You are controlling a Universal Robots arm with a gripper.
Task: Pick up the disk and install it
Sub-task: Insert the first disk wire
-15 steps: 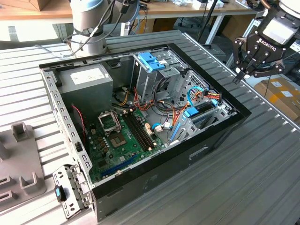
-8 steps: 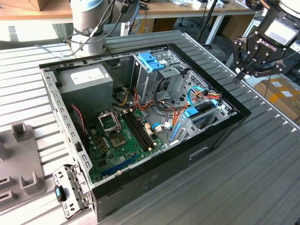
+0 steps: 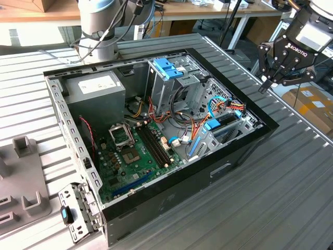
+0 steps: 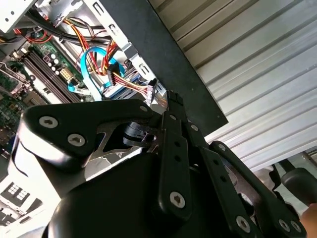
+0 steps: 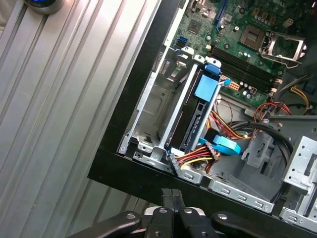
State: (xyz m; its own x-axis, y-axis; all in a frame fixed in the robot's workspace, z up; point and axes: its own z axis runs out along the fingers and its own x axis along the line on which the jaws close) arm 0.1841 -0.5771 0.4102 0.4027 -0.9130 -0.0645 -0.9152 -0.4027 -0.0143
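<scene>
Exterior view: your gripper (image 3: 271, 78) hangs just outside case (image 3: 208, 177), jaws closed, empty. Disk (image 5: 195, 111) sits in case's corner bay (image 5: 148, 105), beside power cables (image 5: 198, 159). Reach in carelessly, you may snag cables, unseat disk.

My gripper (image 3: 266, 82) is matte black with silver screws (image 4: 177, 200); my grey arm base (image 3: 99, 26), eleven o'clock, trails black cables (image 3: 136, 13).

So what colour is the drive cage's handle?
The handle is blue, clearest in the exterior view.
</scene>
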